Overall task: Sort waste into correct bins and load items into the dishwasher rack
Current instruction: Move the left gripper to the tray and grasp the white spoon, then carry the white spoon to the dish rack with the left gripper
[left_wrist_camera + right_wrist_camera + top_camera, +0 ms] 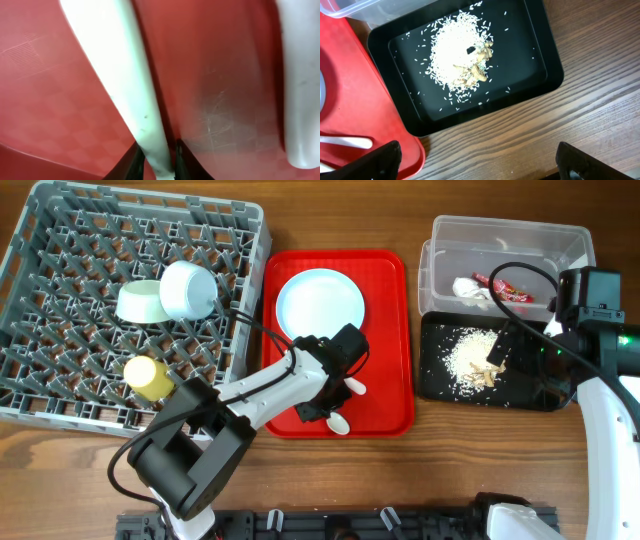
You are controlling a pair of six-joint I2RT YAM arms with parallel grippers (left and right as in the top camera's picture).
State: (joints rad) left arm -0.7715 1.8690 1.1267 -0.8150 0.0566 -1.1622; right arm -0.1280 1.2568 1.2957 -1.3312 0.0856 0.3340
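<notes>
Wooden table [330, 210], viewed from above. Your left arm reaches from the lower left of the frame onto the red tray's [390, 330] lower half, wrist tipped down. The left gripper [159, 162] is closing around a white utensil [125, 85]; fork or spoon cannot be told. The plate [320, 302] lies just above it and the rack [60, 380] stands beside the tray's left edge. Your right gripper [477, 157] hangs spread wide over the black tray [540, 45] of scraps [462, 55], at the right. Bare wood lies below both trays.
</notes>
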